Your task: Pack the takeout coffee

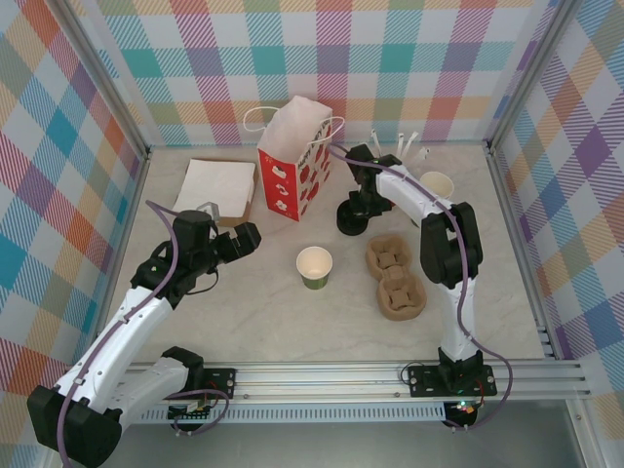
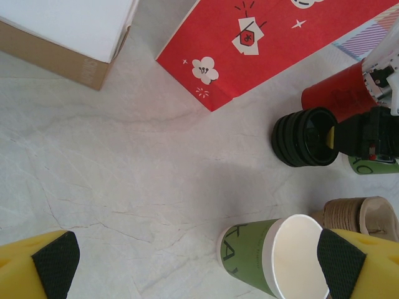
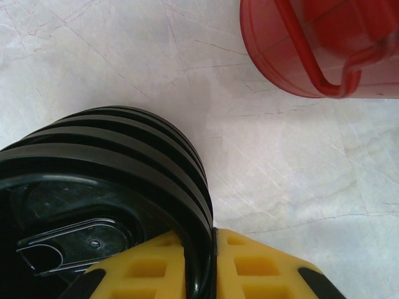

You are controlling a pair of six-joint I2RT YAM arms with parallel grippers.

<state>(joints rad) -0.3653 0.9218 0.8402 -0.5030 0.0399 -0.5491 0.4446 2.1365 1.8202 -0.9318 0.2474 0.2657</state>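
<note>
R: my right end effector (image 3: 209, 252) clamped on top lid (image 3: 81, 212) rim, right of bag (image 1: 292, 171), likely to cap coffee | L: my left end effector (image 2: 199, 268) apart, facing cup (image 1: 314, 265) | cup: lidless, upright, frame centre, on counter (image 1: 253, 312)

You have bright, even light with only soft shadows on the marble table (image 1: 263, 312); the black lids (image 3: 124, 162) look slightly soft up close.

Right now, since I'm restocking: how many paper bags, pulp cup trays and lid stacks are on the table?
Red paper bag: 1
Pulp cup trays: 1 stack
Black lid stack: 1
Total: 3
</note>
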